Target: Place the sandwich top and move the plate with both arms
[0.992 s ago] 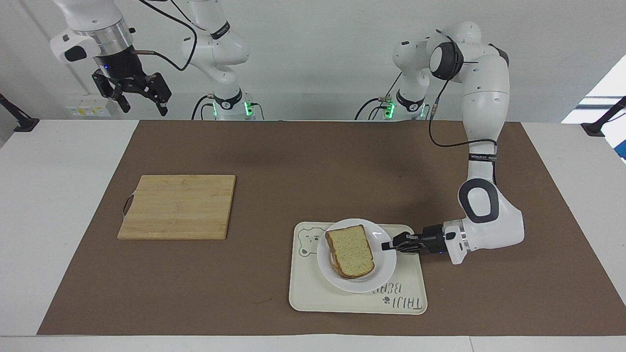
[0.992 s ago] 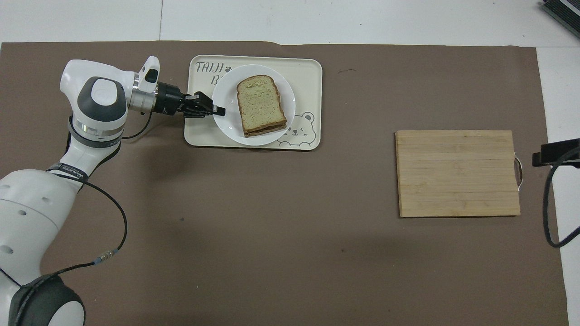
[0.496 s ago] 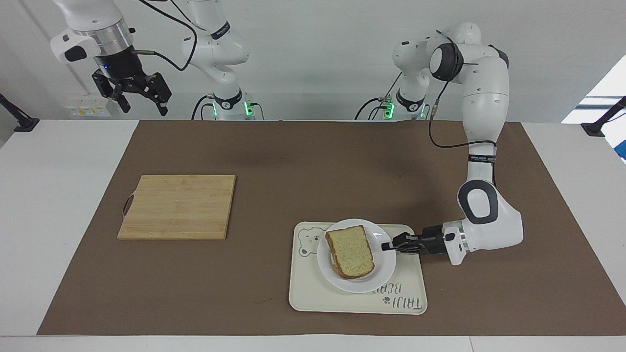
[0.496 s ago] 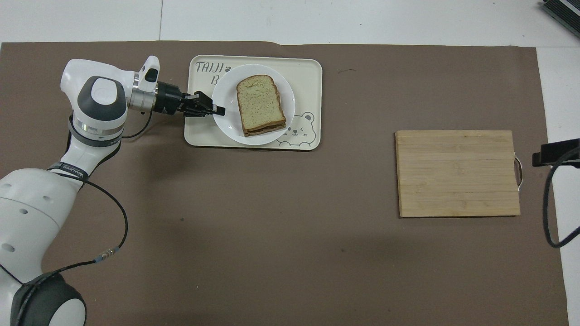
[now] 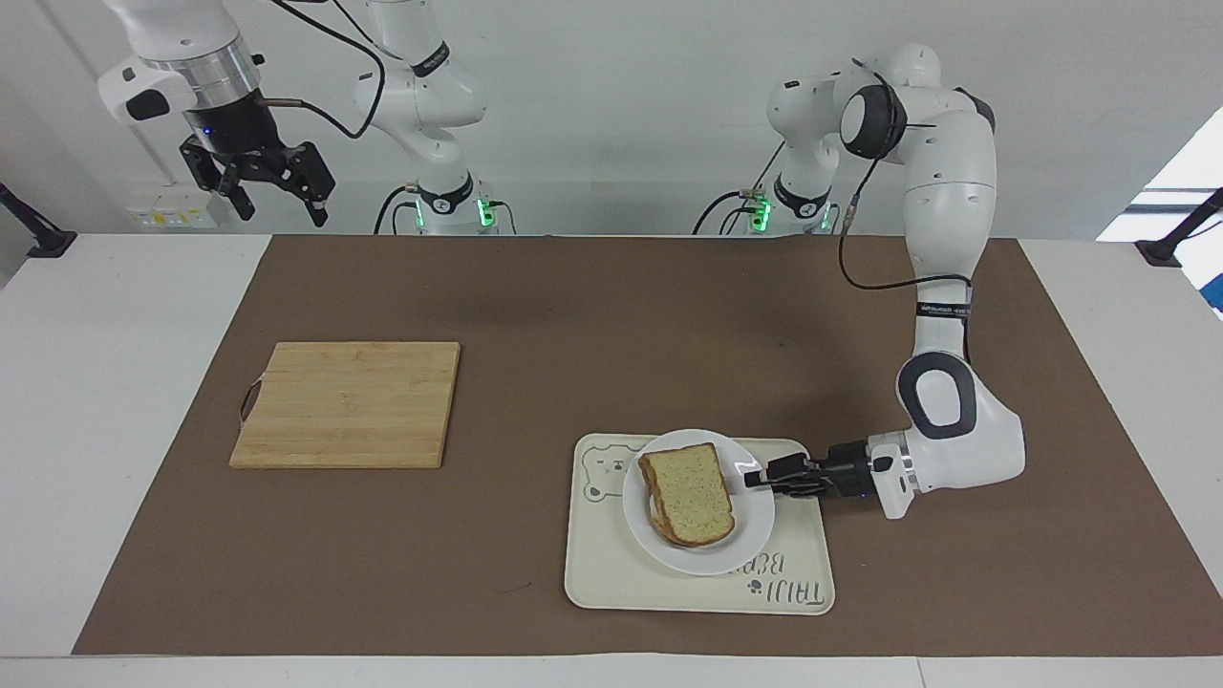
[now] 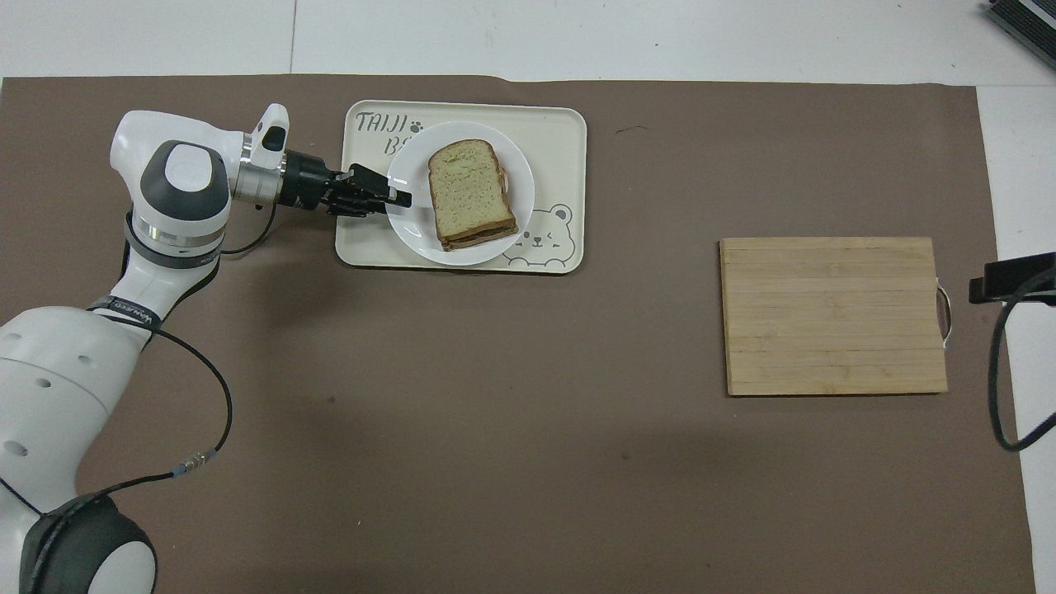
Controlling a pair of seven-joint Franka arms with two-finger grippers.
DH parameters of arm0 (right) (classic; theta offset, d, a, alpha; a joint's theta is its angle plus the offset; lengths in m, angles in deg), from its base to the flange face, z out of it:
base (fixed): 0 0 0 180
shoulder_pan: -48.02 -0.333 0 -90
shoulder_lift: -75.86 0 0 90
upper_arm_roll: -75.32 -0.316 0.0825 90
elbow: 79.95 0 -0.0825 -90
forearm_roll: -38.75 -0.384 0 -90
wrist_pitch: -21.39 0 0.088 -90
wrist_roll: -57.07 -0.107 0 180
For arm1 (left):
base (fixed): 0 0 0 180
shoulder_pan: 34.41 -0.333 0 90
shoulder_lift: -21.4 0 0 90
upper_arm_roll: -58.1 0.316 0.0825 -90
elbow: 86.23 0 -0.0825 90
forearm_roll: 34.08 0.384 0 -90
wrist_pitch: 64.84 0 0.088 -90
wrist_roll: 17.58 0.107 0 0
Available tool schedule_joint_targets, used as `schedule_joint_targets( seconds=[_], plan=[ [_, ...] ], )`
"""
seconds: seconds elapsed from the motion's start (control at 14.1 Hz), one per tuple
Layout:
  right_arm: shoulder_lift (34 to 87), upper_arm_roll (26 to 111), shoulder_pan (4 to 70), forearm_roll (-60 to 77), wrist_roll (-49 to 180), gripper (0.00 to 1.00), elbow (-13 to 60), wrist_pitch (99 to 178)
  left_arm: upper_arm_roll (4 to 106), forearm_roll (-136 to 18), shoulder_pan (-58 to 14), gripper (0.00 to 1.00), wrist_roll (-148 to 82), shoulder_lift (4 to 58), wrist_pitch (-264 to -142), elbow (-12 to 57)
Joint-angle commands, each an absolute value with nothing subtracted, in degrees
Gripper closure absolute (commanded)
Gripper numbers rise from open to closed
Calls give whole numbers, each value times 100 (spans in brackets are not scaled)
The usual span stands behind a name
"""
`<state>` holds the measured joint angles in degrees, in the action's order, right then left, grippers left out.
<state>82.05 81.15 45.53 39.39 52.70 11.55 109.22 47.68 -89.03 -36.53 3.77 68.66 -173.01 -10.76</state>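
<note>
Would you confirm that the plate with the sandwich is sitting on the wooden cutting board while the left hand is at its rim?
Not quite: the plate with the sandwich sits on the cream bear tray, not on the wooden cutting board, which is bare. The facing view shows this. The left hand is indeed at the plate's rim.

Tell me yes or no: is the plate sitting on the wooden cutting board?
No. The plate rests on the cream tray near the left arm's end, while the cutting board lies bare toward the right arm's end.

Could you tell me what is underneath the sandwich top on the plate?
Under the sandwich top a second bread slice's crust edge shows, resting on the plate. Any filling between them is covered.
</note>
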Motion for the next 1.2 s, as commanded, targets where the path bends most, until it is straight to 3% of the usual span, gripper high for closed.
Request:
schedule_joint_targets(
  seconds=[0.0,0.64,1.13],
  plan=[
    [8245,8112,4573,3893,5391,0,1163,10867,4808,-8648,-3696,0,-104,6579,-17127,-1064],
    [8245,8120,4582,3893,5391,0,1163,10867,4843,-6250,-3600,0,-1888,5402,-17215,-1020],
    [8245,8120,4573,3893,5391,0,1163,10867,4913,-4499,-3696,0,-2145,4260,-17225,-230]
  ],
)
